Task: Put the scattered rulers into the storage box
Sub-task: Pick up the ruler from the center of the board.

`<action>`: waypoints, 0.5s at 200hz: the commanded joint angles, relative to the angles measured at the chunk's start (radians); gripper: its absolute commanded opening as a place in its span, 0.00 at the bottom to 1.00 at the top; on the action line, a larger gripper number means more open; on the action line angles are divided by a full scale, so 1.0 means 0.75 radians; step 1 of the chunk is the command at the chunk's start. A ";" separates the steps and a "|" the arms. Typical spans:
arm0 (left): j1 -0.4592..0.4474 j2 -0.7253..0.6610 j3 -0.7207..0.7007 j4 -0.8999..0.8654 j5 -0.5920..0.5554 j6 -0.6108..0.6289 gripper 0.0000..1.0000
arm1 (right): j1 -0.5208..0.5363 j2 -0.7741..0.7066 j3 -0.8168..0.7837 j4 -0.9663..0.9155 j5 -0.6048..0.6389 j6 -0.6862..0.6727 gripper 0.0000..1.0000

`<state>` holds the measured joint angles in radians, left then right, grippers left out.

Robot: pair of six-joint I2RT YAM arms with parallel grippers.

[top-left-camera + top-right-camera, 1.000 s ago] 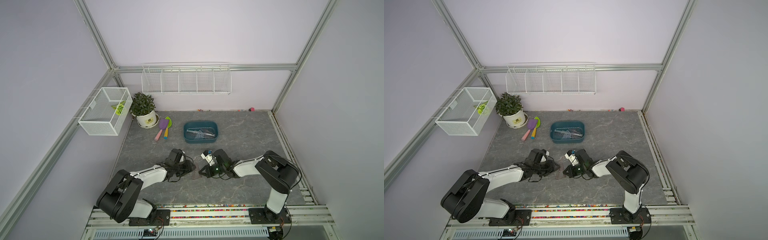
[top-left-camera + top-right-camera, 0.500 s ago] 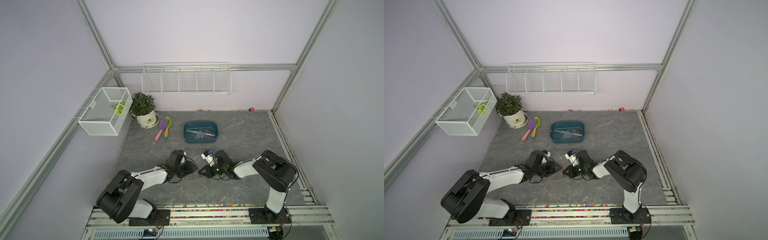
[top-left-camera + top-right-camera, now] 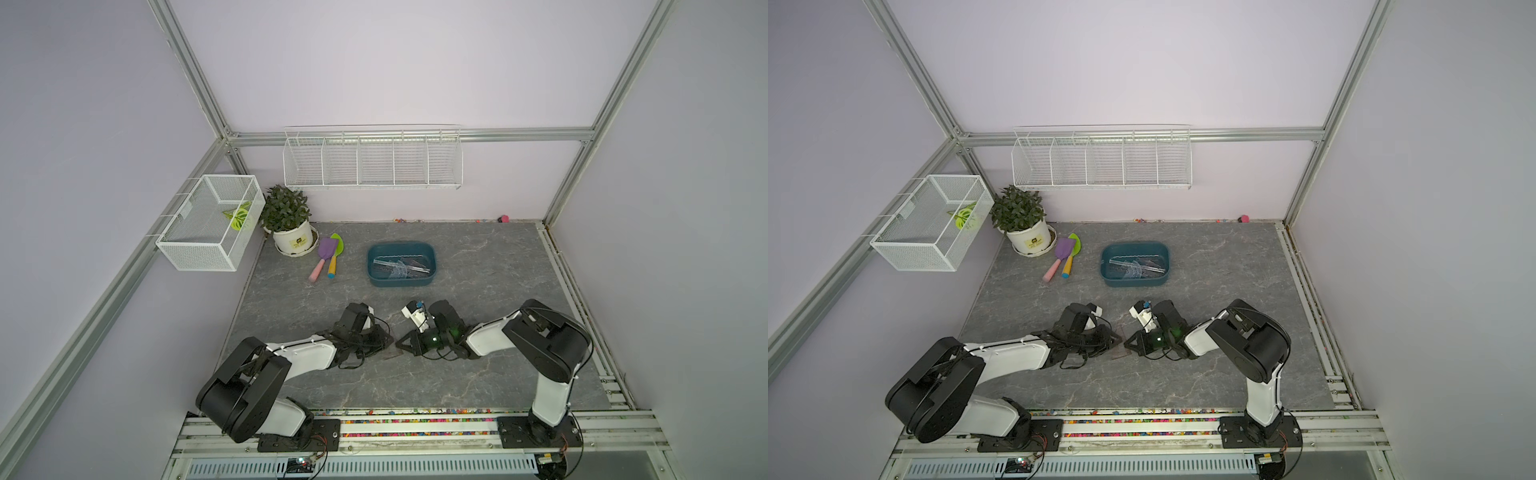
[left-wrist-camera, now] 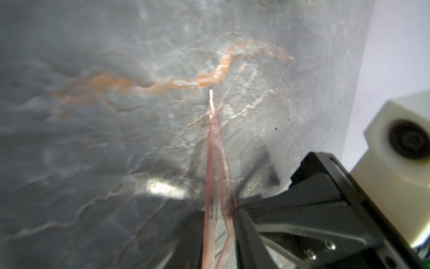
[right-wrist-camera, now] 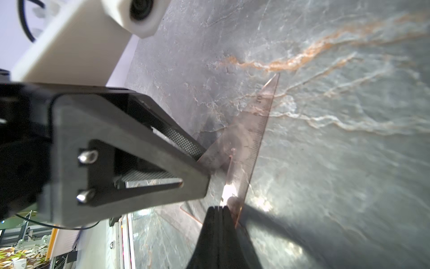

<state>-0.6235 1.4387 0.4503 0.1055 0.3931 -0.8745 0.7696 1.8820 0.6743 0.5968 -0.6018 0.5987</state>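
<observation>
Pickup step: the left gripper pinches the tilted brownish triangle ruler, the clenched right gripper propping it; next likely a lift toward the teal storage box.

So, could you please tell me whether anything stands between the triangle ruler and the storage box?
Nothing lies on the table between the triangle ruler and the storage box; only the right arm's wrist camera sits close to that line. The toy shovels lie well aside.
</observation>
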 commanded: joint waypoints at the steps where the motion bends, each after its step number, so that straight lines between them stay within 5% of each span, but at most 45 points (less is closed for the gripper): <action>1: -0.026 0.051 -0.067 -0.243 -0.011 -0.002 0.17 | 0.005 0.071 -0.053 -0.213 0.078 0.006 0.01; 30: -0.026 0.000 -0.041 -0.307 -0.036 0.007 0.00 | -0.025 -0.006 -0.063 -0.234 0.056 0.001 0.01; 70: -0.021 -0.145 0.202 -0.475 -0.116 0.078 0.00 | -0.176 -0.258 -0.108 -0.360 0.011 -0.057 0.02; 100: 0.080 -0.048 0.552 -0.548 -0.096 0.177 0.00 | -0.258 -0.348 -0.141 -0.380 -0.027 -0.070 0.02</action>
<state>-0.6182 1.3624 0.6739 -0.2272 0.3393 -0.8253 0.6044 1.6691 0.5953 0.3698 -0.5999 0.5747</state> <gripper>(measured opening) 0.050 0.058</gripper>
